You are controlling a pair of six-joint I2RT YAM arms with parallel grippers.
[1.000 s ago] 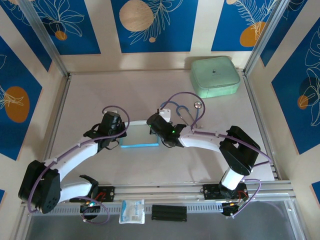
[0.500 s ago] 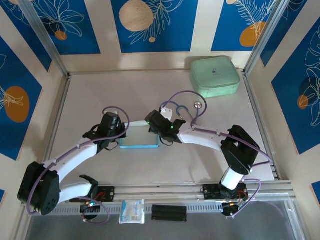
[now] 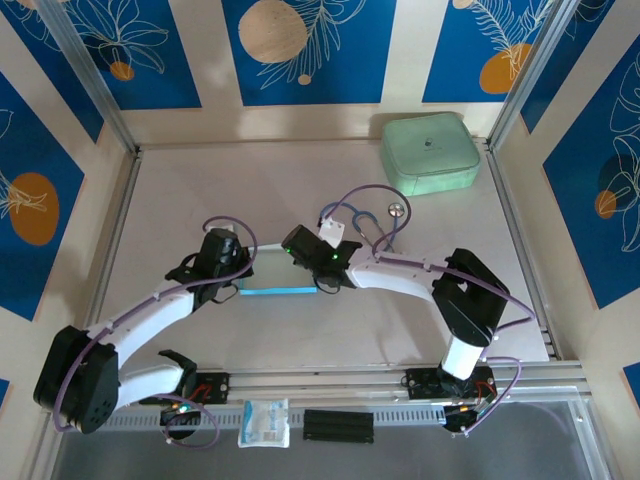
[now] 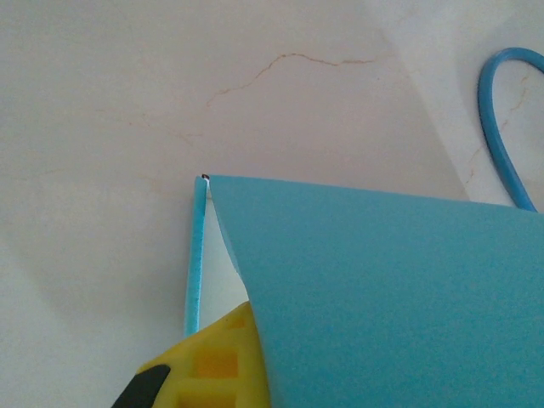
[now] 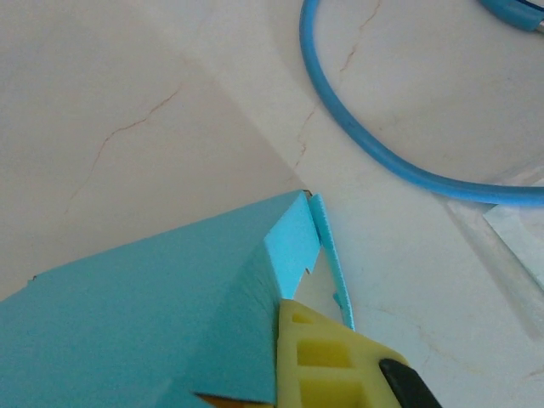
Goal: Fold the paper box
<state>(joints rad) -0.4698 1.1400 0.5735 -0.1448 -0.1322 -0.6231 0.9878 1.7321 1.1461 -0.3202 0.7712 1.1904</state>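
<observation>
Top external view: the paper box (image 3: pixel 278 291) lies on the pale table (image 3: pixel 190 190) as an open tray with a pale inside and a thin sky-blue near edge, so one panel appears to be standing on edge rather than lying flat. The left gripper (image 3: pixel 238 285) meets the box's left end and the right gripper (image 3: pixel 320 283) its right end. A mint-green case (image 3: pixel 430 152) sits well apart from the box, toward the far right corner. At this scale I cannot tell whether either pair of fingers is open or closed. Left wrist view: a broad blue panel of the box (image 4: pixel 382 289) rises over one yellow pad (image 4: pixel 212 365). Just left of that pad a narrow end flap is seen edge-on, with a sliver of white inner face between flap and panel. The second finger is hidden behind the panel, so a pinch looks likely but the closure cannot be confirmed. A blue cable (image 4: pixel 486 110) curves on the table beyond the box's far corner. Right wrist view: this is the mirror case. The box (image 5: pixel 144 306) has a creased corner and a notched end tab beside one yellow pad (image 5: pixel 319 357). The other finger is hidden, so the state is again uncertain, and the blue cable (image 5: pixel 308 51) loops beyond the box. Judged progress: the long creases are made and the main panel is being brought over. The end flaps are open and untucked, so closing both ends and shutting the lid is left to do
</observation>
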